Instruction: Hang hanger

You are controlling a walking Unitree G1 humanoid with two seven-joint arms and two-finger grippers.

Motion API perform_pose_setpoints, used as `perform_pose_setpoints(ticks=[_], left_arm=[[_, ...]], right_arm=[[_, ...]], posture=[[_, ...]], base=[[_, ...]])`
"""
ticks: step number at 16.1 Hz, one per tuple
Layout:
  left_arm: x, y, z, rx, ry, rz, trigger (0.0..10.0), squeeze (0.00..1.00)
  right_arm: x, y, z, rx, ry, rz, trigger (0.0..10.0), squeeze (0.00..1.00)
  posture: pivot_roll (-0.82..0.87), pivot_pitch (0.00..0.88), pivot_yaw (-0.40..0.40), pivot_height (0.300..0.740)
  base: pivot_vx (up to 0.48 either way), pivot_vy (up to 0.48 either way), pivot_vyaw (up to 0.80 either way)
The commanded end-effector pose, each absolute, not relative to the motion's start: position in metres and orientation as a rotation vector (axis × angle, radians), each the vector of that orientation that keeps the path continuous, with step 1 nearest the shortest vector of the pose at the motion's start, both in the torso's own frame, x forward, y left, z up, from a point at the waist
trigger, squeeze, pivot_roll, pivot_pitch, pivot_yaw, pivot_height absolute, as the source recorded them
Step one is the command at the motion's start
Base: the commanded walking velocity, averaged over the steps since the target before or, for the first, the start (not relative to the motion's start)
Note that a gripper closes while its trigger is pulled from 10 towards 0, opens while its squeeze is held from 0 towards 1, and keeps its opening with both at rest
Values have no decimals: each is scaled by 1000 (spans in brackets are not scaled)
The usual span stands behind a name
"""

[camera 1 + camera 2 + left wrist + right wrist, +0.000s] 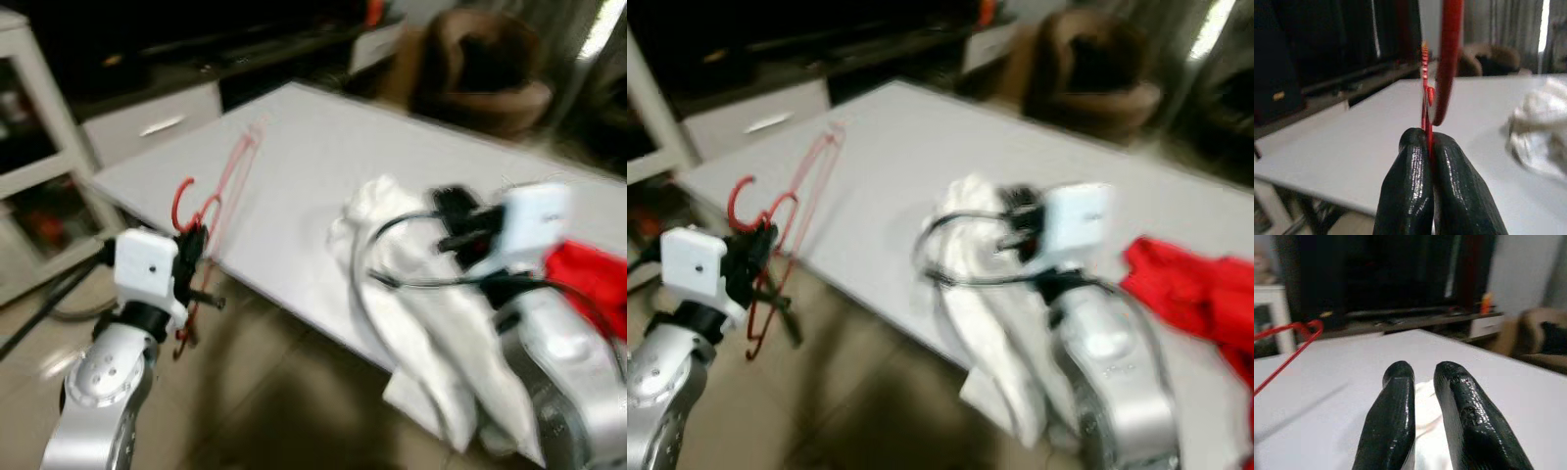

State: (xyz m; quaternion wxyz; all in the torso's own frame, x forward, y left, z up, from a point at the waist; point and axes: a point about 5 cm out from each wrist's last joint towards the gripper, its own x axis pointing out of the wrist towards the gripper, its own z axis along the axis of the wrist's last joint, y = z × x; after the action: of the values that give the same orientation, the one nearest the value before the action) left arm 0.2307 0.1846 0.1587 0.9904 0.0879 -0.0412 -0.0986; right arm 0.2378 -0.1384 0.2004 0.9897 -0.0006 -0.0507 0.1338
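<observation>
Red wire hanger (pixel 211 201) is pinched near its hook in the left hand (pixel 1428 142), its long axis running away over the white counter (pixel 392 166)'s near corner; right hand (pixel 1422 377), slightly parted, hovers empty above white cloth (pixel 431 313).

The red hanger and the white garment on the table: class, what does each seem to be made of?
Red hanger: probably coated wire or thin plastic, thin rod with a glossy hook.
White garment: soft fabric, matte, crumpled and drooping over the table edge.

A home living room: brown armchair (pixel 480 69), low cabinet (pixel 147 122), tiled floor (pixel 265 401).
</observation>
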Motion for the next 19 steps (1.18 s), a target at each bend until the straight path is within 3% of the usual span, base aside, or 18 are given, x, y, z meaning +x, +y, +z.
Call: perform_pose_setpoints(ticks=[1, 9, 11, 14, 19], left_arm=[[232, 185, 161, 173, -89, -195, 10000, 0], [233, 185, 161, 176, -81, -197, 10000, 0], [233, 182, 158, 171, -78, -200, 10000, 0], [232, 176, 151, 160, -66, -218, 10000, 0], [229, 177, 144, 157, -69, -226, 10000, 0]], right_arm=[[233, -134, 207, -19, -140, 285, 10000, 0], [228, -137, 197, 29, -116, 220, 10000, 0], [227, -142, 182, 28, -62, 179, 10000, 0], [223, -154, 162, -12, -9, 108, 10000, 0], [211, -188, 141, -45, 33, -66, 10000, 0]], posture=[[-106, 0, -5, 740], [-114, 0, -5, 740], [-116, 0, -15, 740], [-126, 0, -15, 740], [-137, 0, -17, 740]], base=[[-307, 0, 0], [-292, 0, 0], [0, 0, -713], [0, 0, 0], [0, 0, -640]])
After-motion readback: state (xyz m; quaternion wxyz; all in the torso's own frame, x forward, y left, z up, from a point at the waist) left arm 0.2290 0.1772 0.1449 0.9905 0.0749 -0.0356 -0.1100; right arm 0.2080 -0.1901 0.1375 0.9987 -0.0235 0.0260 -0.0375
